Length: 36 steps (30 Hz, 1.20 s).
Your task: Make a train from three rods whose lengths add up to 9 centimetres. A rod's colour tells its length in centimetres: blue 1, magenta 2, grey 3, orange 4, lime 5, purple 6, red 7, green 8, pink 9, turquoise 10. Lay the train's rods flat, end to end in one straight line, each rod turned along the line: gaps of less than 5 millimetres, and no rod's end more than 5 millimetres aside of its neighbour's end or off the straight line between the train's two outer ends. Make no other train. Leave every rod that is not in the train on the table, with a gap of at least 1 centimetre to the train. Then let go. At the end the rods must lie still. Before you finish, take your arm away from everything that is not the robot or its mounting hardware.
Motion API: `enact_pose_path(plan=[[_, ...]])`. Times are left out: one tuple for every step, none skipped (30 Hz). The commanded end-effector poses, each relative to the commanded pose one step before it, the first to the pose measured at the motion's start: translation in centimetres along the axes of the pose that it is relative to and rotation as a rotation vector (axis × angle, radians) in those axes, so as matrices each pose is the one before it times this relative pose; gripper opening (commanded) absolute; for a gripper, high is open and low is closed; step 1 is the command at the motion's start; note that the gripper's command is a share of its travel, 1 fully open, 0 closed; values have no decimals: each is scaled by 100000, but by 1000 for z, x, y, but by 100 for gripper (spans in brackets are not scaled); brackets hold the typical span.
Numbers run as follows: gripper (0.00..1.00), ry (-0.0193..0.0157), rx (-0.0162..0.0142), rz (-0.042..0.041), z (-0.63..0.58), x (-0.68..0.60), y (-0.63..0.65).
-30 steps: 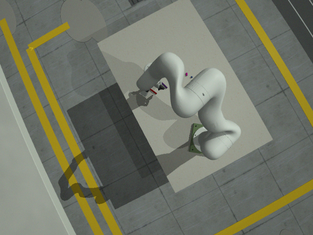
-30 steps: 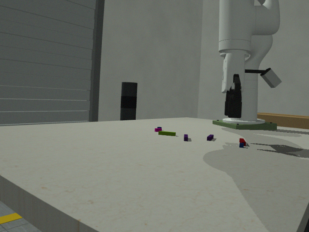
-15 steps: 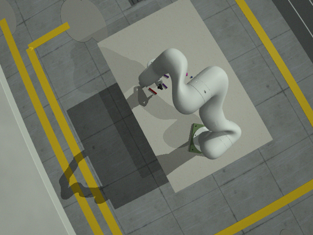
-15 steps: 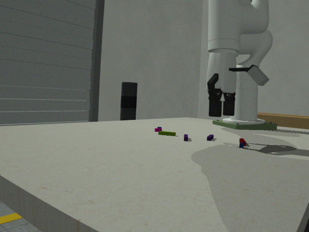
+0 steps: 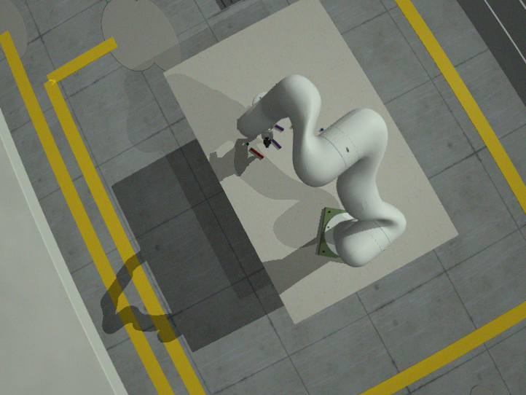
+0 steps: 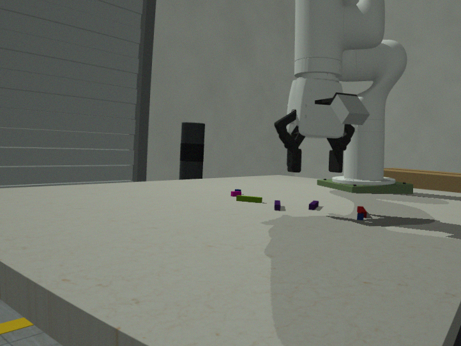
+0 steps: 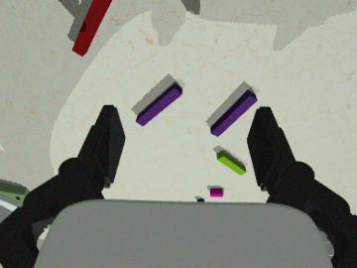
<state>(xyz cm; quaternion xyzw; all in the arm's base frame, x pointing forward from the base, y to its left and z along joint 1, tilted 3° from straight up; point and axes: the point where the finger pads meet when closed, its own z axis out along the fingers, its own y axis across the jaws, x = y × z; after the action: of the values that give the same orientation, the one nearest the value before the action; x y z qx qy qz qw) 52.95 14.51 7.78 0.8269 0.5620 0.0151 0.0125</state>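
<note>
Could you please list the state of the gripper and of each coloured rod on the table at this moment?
Black two-finger gripper: open, empty, above the table.
Left purple rod: flat, free, apart from its twin.
Right purple rod: flat, free.
Red rod: flat, untouched.
Lime rod: flat, alone.
Magenta rod: flat, free.
Blue rod by the red one: on the table, near the red rod's end.

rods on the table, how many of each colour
purple: 2, one beside the other
red: 1
lime: 1
magenta: 1
blue: 2, one by the red rod, one behind the magenta rod
total: 7 rods
</note>
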Motion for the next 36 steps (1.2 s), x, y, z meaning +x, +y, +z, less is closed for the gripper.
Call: enact_pose_path(plan=[[100,-1854,-1811,16544,-98,-512,764],[100,0,-1,1799,0,-54,89],[100,1,-1,2461,0,-71,123],[100,1,-1,3224,0,-90,163],[100,1,-1,2977,0,-79,153],[100,1,-1,2106,0,-53,110],[100,0,0,1329,0,-32,70],[100,0,0,693,0,-16,37],[100,0,0,249,0,-6,13],[100,0,0,36,0,-1,2],[100,0,0,0,0,0,0],[100,0,0,0,0,0,0],[100,0,0,0,0,0,0],[100,0,0,0,0,0,0],[100,0,0,0,0,0,0],[100,0,0,0,0,0,0],[100,0,0,0,0,0,0],[100,0,0,0,0,0,0],[100,0,0,0,0,0,0],[100,0,0,0,0,0,0],[100,0,0,0,0,0,0],[100,0,0,0,0,0,0],[100,0,0,0,0,0,0],[100,0,0,0,0,0,0],[100,0,0,0,0,0,0],[100,0,0,0,0,0,0],[100,0,0,0,0,0,0],[100,0,0,0,0,0,0],[100,0,0,0,0,0,0],[100,0,0,0,0,0,0],[100,0,0,0,0,0,0],[100,0,0,0,0,0,0],[100,0,0,0,0,0,0],[100,0,0,0,0,0,0],[100,0,0,0,0,0,0],[100,0,0,0,0,0,0]])
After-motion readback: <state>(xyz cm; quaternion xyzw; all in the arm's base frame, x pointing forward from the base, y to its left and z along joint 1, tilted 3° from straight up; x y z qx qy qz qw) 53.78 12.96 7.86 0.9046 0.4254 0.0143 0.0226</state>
